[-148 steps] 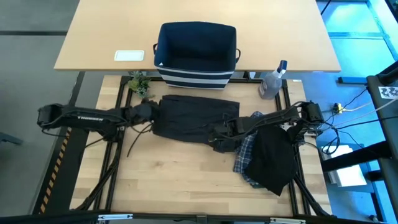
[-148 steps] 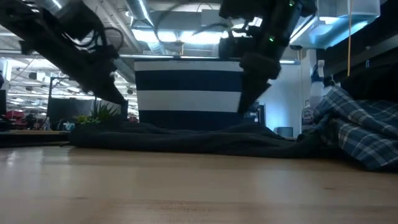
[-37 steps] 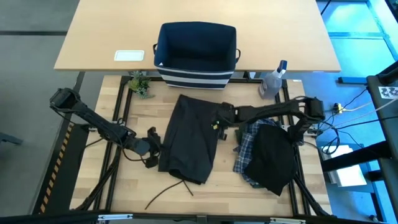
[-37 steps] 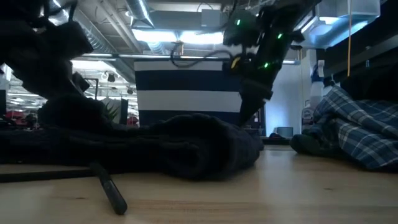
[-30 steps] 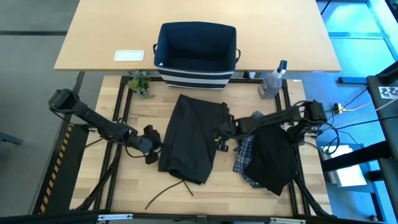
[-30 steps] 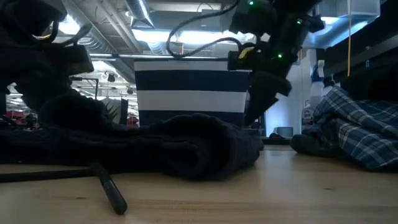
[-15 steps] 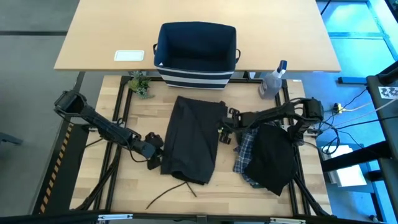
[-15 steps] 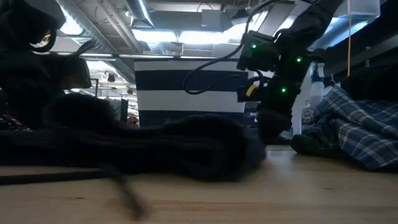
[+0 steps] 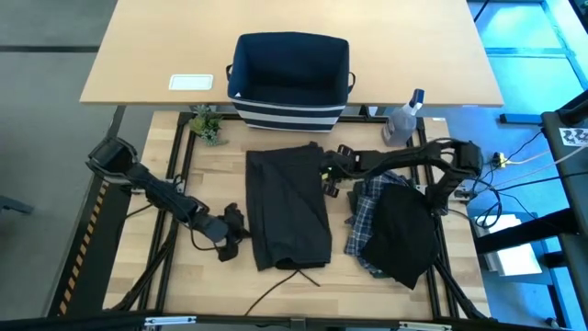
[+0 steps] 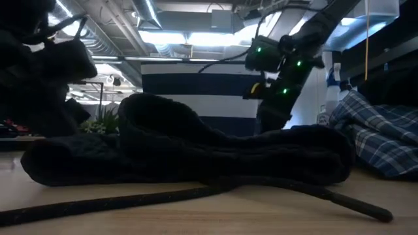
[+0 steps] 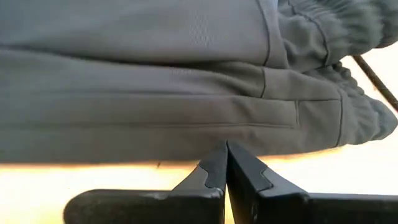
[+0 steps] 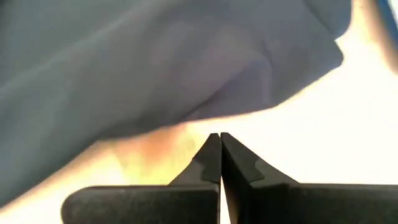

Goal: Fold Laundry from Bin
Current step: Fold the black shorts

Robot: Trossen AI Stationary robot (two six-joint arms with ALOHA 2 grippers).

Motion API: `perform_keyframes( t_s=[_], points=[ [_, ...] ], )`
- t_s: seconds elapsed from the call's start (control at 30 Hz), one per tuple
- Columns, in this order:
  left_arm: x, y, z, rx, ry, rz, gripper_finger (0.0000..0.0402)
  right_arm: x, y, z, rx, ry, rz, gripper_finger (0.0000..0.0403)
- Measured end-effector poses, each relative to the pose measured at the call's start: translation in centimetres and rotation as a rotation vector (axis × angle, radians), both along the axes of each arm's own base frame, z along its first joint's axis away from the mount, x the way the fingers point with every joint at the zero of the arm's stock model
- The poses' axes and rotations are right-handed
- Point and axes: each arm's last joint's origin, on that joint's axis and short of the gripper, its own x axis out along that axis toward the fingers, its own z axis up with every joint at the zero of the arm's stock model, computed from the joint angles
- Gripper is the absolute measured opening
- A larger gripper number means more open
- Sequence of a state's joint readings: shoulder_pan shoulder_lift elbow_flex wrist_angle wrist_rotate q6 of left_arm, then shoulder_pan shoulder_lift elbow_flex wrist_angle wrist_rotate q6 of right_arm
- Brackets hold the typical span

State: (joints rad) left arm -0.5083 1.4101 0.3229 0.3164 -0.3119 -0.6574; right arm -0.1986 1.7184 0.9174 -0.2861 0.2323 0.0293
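The dark olive-green garment [image 9: 287, 207] lies folded flat mid-table, long axis running far to near, with its drawstring [image 9: 292, 283] trailing off the near end. My left gripper [image 9: 237, 236] is shut at the garment's left edge, close to the near end. My right gripper [image 9: 325, 178] is shut by the garment's right edge, toward the far end. The plaid shirt [image 9: 363, 221] and the black garment [image 9: 400, 234] lie heaped at the right. The bin [image 9: 290, 83] stands on the far table. My left gripper lays its shut fingertips [image 11: 225, 155] against the garment's left long edge [image 11: 186, 146], close to the pocket seam and the waistband end. It slants down from the table's left. The garment lies flat on the table. My right gripper's shut tips [image 12: 219, 142] stand right at a cloth edge [image 12: 186, 118]; I cannot tell whether they touch it.
A clear spray bottle [image 9: 402, 124] stands at the far right of the work table, and a small green plant [image 9: 206, 124] at the far left. A white card [image 9: 191, 82] lies beside the bin. Bare wood shows along the near edge.
The olive garment has turned on the table from slanting to straight, its far end swinging left and its near end right. My left gripper has gone toward the near edge and slightly right, along the garment's left side. My right gripper has gone toward the far edge. Both stayed shut.
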Motion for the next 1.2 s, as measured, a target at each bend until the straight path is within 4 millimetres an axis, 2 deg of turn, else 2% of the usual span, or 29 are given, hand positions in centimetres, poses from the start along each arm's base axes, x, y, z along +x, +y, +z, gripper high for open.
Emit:
perform_keyframes(
  t_s=[0.13,0.3,0.5,0.63,0.73,0.93,1.03,1.2],
  points=[
    [-0.1,0.0,0.7,0.053,-0.042,-0.003,0.0,-0.6,2.0,1.9,0.011,-0.011,0.017,0.0],
    [0.4,-0.2,2.0,0.115,-0.108,-0.019,0.0,-0.9,6.3,4.5,-0.002,-0.121,0.077,0.0],
    [2.2,-2.8,4.6,0.303,-0.188,-0.243,0.0,0.0,13.0,5.5,0.015,-0.321,0.261,0.0],
    [2.9,-4.6,5.8,0.487,-0.157,-0.333,0.0,0.1,16.2,5.4,-0.046,-0.381,0.359,0.0001],
    [3.5,-5.6,6.5,0.602,-0.121,-0.364,0.0,-0.3,17.3,5.4,-0.095,-0.382,0.372,0.0001],
    [4.8,-7.0,7.1,0.729,-0.07,-0.502,0.0005,-0.2,17.6,5.6,-0.087,-0.404,0.381,0.0008],
    [5.2,-7.3,7.1,0.786,-0.024,-0.587,0.0028,-0.2,17.6,5.6,-0.073,-0.408,0.39,0.003],
    [5.3,-6.8,7.3,0.803,0.07,-0.625,0.0091,0.1,17.9,6.0,-0.034,-0.459,0.412,0.0077]
  ],
)
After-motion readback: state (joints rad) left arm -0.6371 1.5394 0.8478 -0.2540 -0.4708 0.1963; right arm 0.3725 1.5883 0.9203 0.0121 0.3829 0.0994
